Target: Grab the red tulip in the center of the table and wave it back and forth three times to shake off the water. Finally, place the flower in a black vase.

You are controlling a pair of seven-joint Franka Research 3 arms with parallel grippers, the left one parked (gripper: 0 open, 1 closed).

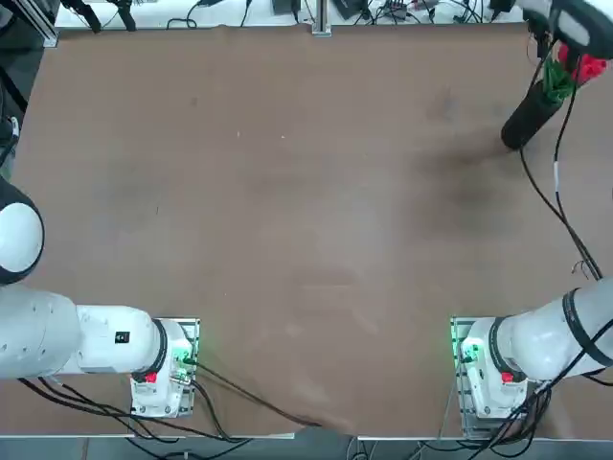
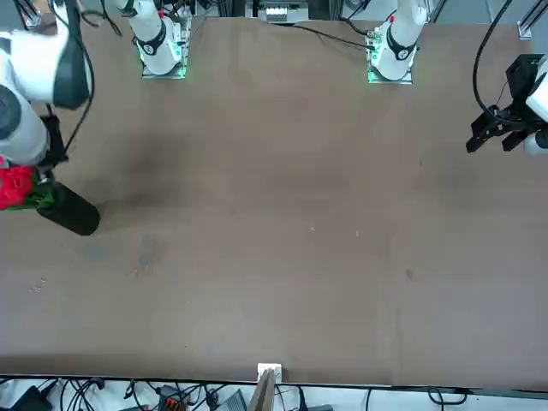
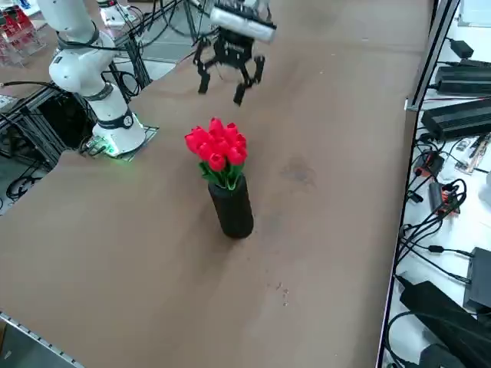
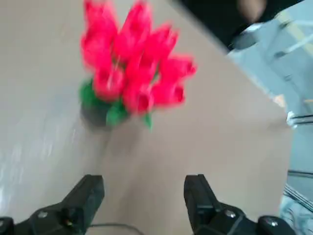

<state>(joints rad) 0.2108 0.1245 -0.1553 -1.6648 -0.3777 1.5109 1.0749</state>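
Already the red tulip (image 3: 217, 152), a small artificial bunch of red blooms with green leaves at their base, stands in the matte black cylindrical vase (image 3: 232, 207). The vase is upright on the plain brown worktop (image 3: 322, 230), and the blooms rise clear above its round mouth, with the leaves sitting right at the rim. The stem is hidden inside the tube.

From overhead, the vase (image 1: 530, 117) is at the far right part of the worktop (image 1: 287, 211), close to its right edge, and the blooms (image 1: 579, 67) show beside the white body of the right arm, which partly covers them. From across the table, the vase (image 2: 70, 210) stands near that picture's left edge with the blooms (image 2: 15, 187) just at the edge, and the arm's white links are above them.

The right arm's black two-finger tool (image 3: 229, 73) hangs in the air over the worktop, apart from the flower and beyond it as seen from the raised side camera. Its fingers (image 3: 204, 79) are spread and hold nothing. The wrist camera agrees: the tool (image 4: 144, 196) shows a wide gap between its two dark fingertips (image 4: 90, 188), with only bare worktop (image 4: 220, 127) between them, and the blurred red blooms (image 4: 137, 68) over the dark vase mouth (image 4: 93, 115) lie ahead of the fingers, well clear of them.
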